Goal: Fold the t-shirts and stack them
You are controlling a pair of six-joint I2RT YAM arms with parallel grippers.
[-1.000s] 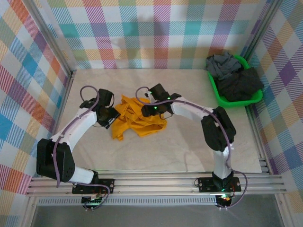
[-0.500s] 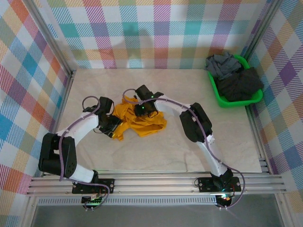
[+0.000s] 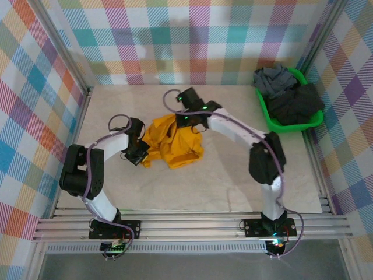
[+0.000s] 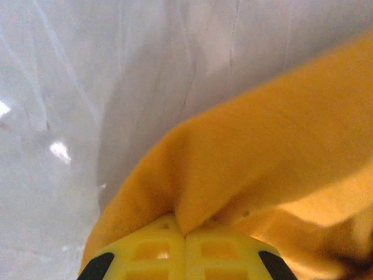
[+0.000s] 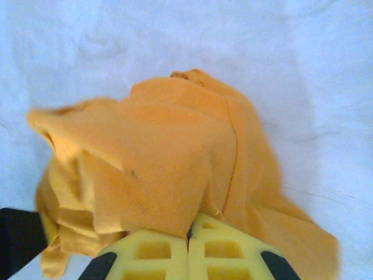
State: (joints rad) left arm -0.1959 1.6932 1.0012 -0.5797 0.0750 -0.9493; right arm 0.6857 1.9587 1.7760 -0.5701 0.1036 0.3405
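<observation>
The mustard-orange t-shirt [image 3: 175, 147], crumpled at mid-frame on the worktop [image 3: 233, 175], was pinched at its left edge by the left jaws and at its upper edge by the right jaws, on thin folds that could be lost if pulled unevenly.

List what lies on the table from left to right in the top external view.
left claw → orange t-shirt → green basket, which holds the grey t-shirt and the charcoal t-shirt
</observation>
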